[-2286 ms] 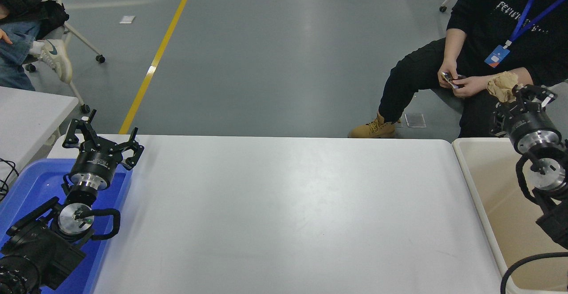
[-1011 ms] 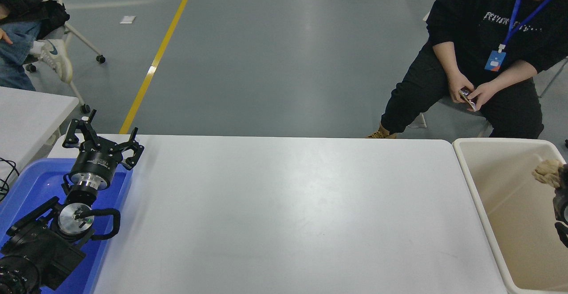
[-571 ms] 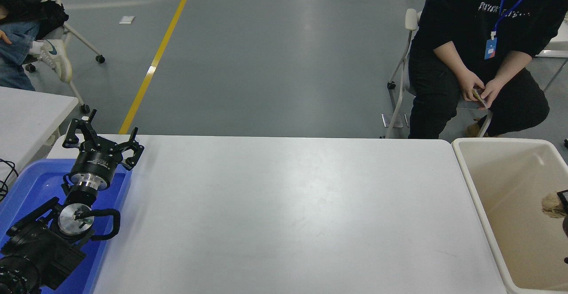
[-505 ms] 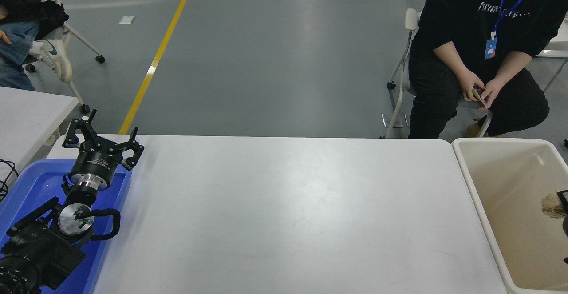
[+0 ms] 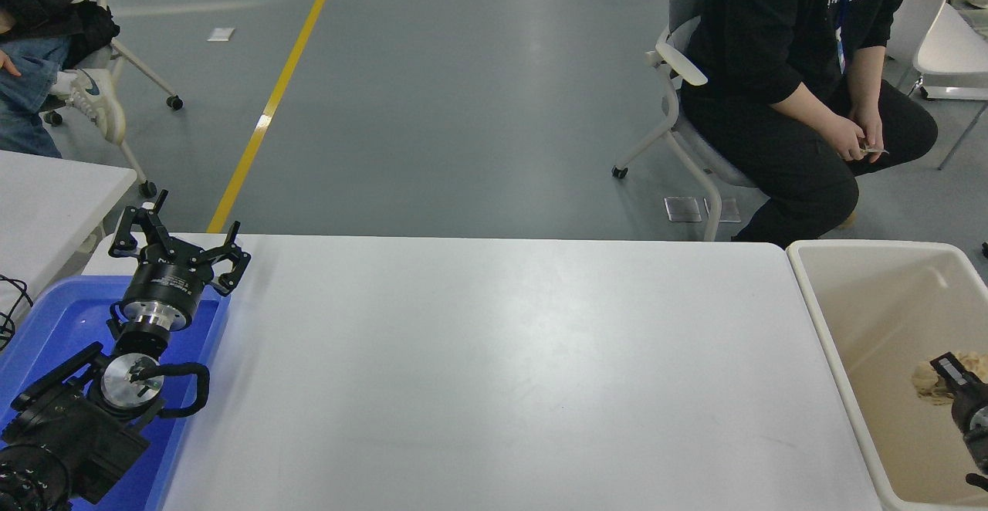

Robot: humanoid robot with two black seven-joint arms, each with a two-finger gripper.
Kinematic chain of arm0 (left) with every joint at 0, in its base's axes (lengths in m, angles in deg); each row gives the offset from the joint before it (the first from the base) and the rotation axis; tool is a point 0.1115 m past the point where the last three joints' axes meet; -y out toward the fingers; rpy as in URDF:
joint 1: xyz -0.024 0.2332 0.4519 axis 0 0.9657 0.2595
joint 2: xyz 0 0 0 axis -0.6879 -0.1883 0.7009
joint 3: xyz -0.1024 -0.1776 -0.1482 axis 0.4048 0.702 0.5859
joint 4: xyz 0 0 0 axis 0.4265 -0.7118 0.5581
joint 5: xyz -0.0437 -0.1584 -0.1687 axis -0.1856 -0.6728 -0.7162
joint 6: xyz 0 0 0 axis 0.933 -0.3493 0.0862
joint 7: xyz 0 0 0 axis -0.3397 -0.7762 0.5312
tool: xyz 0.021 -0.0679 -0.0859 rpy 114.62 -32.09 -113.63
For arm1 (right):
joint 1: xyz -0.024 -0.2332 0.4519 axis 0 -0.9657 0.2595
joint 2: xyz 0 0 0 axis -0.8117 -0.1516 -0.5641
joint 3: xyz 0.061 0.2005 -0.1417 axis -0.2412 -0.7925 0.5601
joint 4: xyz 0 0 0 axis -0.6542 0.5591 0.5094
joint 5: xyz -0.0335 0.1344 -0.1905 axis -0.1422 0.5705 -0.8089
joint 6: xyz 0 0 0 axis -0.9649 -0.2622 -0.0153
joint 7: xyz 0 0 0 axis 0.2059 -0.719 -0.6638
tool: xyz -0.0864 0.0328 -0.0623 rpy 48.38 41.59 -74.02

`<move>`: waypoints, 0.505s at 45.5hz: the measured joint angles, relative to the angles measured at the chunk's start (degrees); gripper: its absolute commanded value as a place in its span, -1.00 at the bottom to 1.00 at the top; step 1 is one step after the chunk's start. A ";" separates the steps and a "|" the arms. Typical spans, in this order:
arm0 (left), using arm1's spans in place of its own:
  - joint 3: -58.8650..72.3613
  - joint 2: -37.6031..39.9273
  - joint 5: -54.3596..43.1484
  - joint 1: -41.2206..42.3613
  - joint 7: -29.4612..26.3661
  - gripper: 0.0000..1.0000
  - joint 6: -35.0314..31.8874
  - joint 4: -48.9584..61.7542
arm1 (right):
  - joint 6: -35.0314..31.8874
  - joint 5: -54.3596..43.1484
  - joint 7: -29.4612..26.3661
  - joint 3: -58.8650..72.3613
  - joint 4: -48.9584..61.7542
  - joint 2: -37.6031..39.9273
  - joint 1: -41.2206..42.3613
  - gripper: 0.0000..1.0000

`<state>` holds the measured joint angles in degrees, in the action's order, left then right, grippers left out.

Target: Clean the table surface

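Head view, reading from your left: your left gripper (image 5: 179, 242) hangs parked over the far end of a blue tray (image 5: 46, 318) that sits at the table's left end, its fingers (image 5: 126, 229) spread wide with nothing between them. You need nothing from that arm.

Next comes the table (image 5: 494, 372), the wide white top with rounded corners that fills the middle of the picture from the tray to the bin. Nothing lies on it that you can make out, only a few faint marks and the glare of the ceiling lights. Beyond its far edge a person (image 5: 787, 71) sits on a wheeled chair (image 5: 679, 125), well apart from the table, with both hands low at the knee.

At the right, just beside the table's end, stands a beige bin (image 5: 818, 318). Your right gripper (image 5: 961, 391) is low inside it at the picture's edge, and a crumpled wad of brown paper (image 5: 926, 384) sits right against its tip. You cannot tell from here whether the fingers are pinching the wad or have let it go; most of the gripper is cut off by the frame.

By the look of it you are at the drop-off step, and likely the last one. Your next move calls for making sure the paper is released inside the bin, then lifting the right arm straight up clear of the bin's wall before you swing it back over the table.
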<state>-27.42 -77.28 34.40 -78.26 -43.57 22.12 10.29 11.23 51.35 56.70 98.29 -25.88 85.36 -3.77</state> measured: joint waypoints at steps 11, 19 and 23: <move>0.00 0.00 0.00 0.00 0.00 1.00 0.03 -0.01 | 0.33 0.22 0.11 -0.02 0.00 -0.36 1.12 0.95; 0.02 0.00 0.00 0.00 0.00 1.00 0.06 -0.02 | 0.13 0.28 0.11 -0.17 0.04 0.20 3.12 0.95; 0.01 -0.01 0.00 0.00 0.00 1.00 0.06 -0.02 | 0.09 0.30 0.09 -0.35 0.07 1.09 4.97 0.95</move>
<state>-27.40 -77.28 34.40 -78.26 -43.57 22.18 10.27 11.32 51.65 56.79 97.94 -25.80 86.44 1.20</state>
